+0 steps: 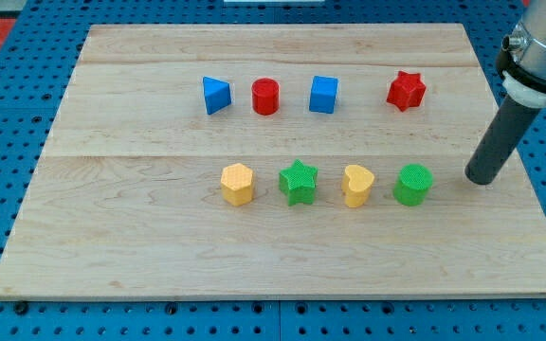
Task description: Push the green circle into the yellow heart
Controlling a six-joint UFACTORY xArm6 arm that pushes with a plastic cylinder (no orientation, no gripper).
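The green circle (412, 184) sits on the wooden board at the lower right of the block rows. The yellow heart (356, 184) stands just to its left, with a small gap between them. My tip (484, 177) rests on the board to the right of the green circle, about a block's width and a half away from it, at roughly the same height in the view. The rod rises up and to the right out of the view.
A green star (299, 181) and a yellow hexagon (238, 184) continue the row to the left. Above is a row of a blue triangle (215, 95), red cylinder (265, 96), blue cube (323, 94) and red star (406, 90). The board's right edge (529, 189) is near my tip.
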